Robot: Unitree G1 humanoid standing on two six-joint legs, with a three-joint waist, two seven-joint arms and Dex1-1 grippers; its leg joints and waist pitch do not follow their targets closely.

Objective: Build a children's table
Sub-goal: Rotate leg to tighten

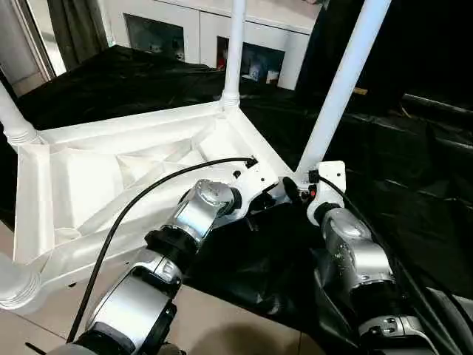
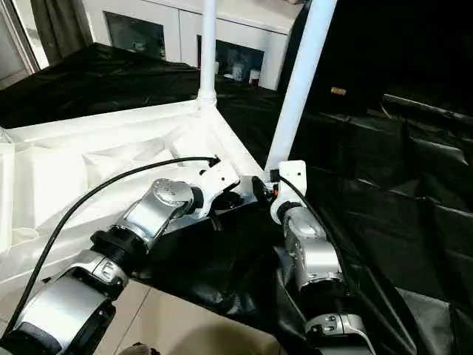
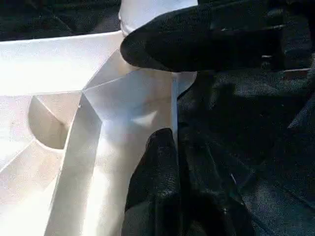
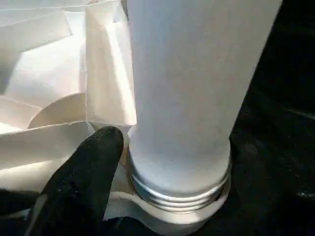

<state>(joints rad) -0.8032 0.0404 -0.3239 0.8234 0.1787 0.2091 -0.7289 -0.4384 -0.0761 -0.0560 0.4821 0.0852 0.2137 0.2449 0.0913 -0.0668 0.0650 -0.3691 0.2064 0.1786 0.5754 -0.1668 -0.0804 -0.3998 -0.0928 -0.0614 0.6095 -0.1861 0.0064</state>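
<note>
The right pincer (image 1: 299, 194) is working low in the centre of the left eye view, at the foot of the nearest leg (image 1: 341, 87); whether its fingers are spread or gripping cannot be told here. That leg is rising steeply from the near corner of the upturned tabletop (image 1: 111, 185), leaning toward the upper right of the frame. The left pincer (image 1: 260, 198) is sitting just left of the same corner, pressed together. A second leg (image 1: 236, 46) is standing at the far corner, upper centre, and two more leg bases are showing at the left edge.

In the right eye view the picture is the same: both wrists are meeting at the centre, and the leaning leg is climbing from between them to the top edge.

In the left wrist view the left pincer's fingers (image 3: 157, 191) are lying closed against the tabletop's rim at the bottom centre, pinching it between them. Another black finger is crossing the upper right.

In the right wrist view the leg is filling the upper centre and right, its threaded collar (image 4: 179, 189) sitting at the socket, threads still showing. One black finger (image 4: 81, 182) is lying at the lower left, beside the leg and apart from it.

The leg's long axis is running up and away from the right pincer, which is the nearer one, so any further screwing probably falls to it.
</note>
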